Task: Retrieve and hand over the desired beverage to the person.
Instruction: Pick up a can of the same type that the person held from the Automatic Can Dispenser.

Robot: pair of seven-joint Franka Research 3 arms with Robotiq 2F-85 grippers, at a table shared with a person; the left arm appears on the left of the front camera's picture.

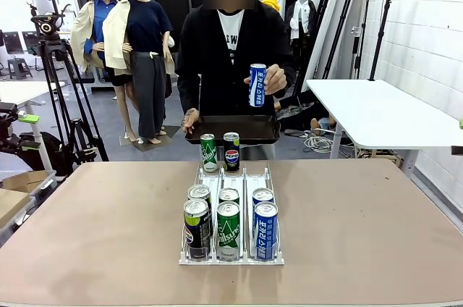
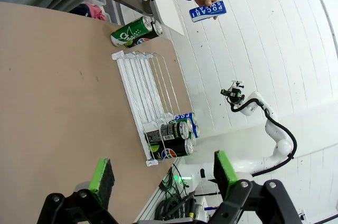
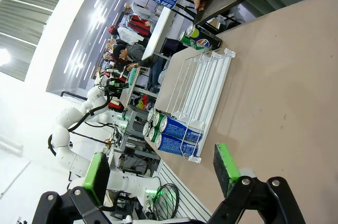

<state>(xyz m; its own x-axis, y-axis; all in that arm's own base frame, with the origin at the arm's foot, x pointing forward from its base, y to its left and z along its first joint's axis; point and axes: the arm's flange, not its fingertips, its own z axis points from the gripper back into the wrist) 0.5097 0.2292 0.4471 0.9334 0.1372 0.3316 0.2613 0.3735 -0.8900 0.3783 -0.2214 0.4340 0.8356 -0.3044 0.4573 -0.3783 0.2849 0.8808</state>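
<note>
Currently the blue can [image 1: 257, 85] is in the person's [image 1: 228, 46] raised hand [image 1: 275, 79] at the far side of the surface [image 1: 94, 234], held up over a black tray [image 1: 239, 130] that the other hand [image 1: 190, 120] grips at its edge. The left end effector [image 2: 163, 176] and the right end effector [image 3: 162, 174] are both spread wide and hold nothing. They are well apart from that can, which is beyond the white rack [image 1: 248, 177] of cans. A green can [image 1: 208, 153] and a Pepsi can [image 1: 231, 151] stand at the rack's far end.

Front camera across table [image 1: 94, 213] toward person [image 1: 210, 53]; 2 sideways wrist cameras, both on rack [image 2: 143, 84]
</note>
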